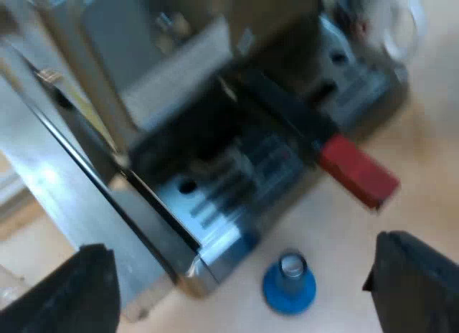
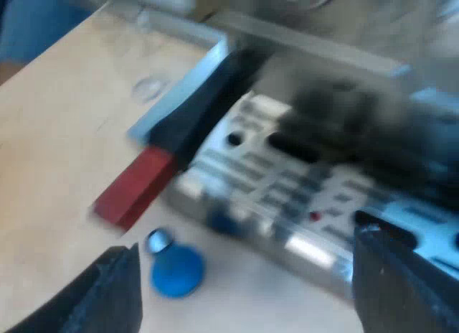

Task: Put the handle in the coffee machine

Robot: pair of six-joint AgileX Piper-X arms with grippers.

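In the left wrist view, the left gripper (image 1: 240, 248) is held wide open and empty above the table (image 1: 337, 232). The handle (image 1: 308, 132) is seen reaching out from the front of the coffee machine (image 1: 86, 182), its red end (image 1: 356, 172) out past the drip tray. A blue tamper (image 1: 289, 283) stands just beside the tray.

In the right wrist view, the right gripper (image 2: 245, 240) is likewise spread and empty over the tray. The handle (image 2: 168, 146) is seen at the machine's front; whether it is locked cannot be told. It is judged stiff, head-heavy and smooth, best gripped across the dark shaft near the red end.
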